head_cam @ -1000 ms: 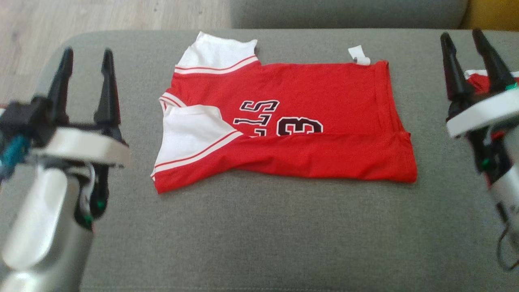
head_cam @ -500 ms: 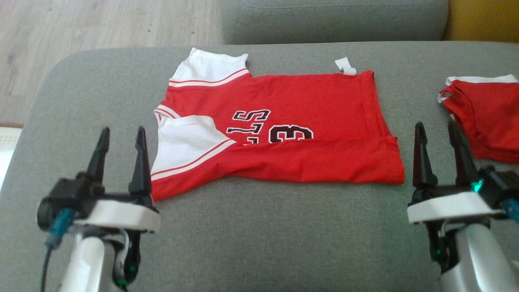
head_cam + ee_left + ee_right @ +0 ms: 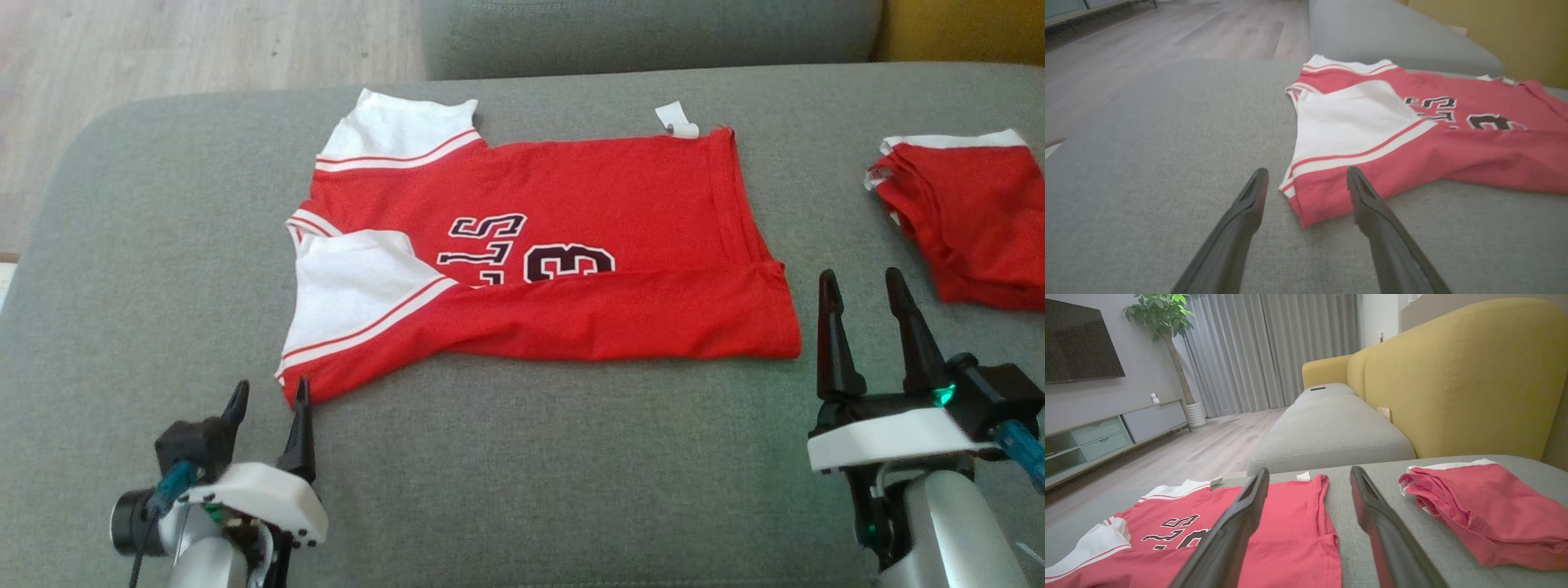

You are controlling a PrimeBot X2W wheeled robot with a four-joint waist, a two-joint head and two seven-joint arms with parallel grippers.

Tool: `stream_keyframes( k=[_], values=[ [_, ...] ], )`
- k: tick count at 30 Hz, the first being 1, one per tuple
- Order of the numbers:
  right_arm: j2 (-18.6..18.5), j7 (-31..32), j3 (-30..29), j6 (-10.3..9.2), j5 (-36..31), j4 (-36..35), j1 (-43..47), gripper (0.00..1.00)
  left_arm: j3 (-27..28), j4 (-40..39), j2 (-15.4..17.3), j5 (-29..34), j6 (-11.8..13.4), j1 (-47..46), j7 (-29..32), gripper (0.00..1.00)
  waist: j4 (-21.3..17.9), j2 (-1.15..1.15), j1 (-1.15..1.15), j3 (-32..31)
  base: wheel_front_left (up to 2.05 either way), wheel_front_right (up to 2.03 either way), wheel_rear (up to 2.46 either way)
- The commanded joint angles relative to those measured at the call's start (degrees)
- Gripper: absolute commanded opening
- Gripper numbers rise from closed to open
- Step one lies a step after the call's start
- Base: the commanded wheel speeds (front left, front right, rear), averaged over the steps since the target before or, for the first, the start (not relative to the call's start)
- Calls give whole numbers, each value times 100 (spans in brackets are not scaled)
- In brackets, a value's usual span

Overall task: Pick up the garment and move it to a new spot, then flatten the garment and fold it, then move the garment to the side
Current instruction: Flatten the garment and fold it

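A red garment (image 3: pixel 588 212) with white sleeves and dark lettering lies flat on the grey cushion (image 3: pixel 522 457), its near edge folded up over the print. My left gripper (image 3: pixel 269 396) is open at the near-left corner of the garment (image 3: pixel 1412 151); in the left wrist view that corner lies between my fingertips (image 3: pixel 1306 175). Open too, my right gripper (image 3: pixel 861 282) hovers just right of the garment's hem, and its wrist view looks past the fingers (image 3: pixel 1310 473) over the hem (image 3: pixel 1290 526).
A second red piece (image 3: pixel 971 212), folded, lies at the cushion's right side (image 3: pixel 1486 506). Another grey cushion (image 3: pixel 653 33) and a yellow sofa back (image 3: pixel 1453 375) stand behind. Wooden floor (image 3: pixel 122 49) lies beyond the left edge.
The head camera has shifted. Both arms have dropped and drawn in toward the garment: the left to its near-left corner, the right beside its hem. The garment has not moved.
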Motion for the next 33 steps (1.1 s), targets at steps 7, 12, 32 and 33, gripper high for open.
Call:
stream_keyframes(
  k=[7,12,32,33],
  values=[
    [-57,-62,247,-5,-90,-130,-303,100,284,1433,90,-21,70,-1030,-3,100,-152,0,0,218,0,0,0],
    [-69,-62,244,-5,-84,-114,-322,100,308,1867,117,-69,51,-1263,-18,100,-210,0,0,278,0,0,0],
    [-65,292,-40,-5,-356,394,-462,100,339,1657,53,-78,-111,-1634,-35,0,-40,0,0,445,0,0,0],
    [-50,373,-75,-5,-406,477,-502,100,337,1553,46,-58,-114,-1611,-35,0,-18,0,0,436,0,0,0]
  ],
)
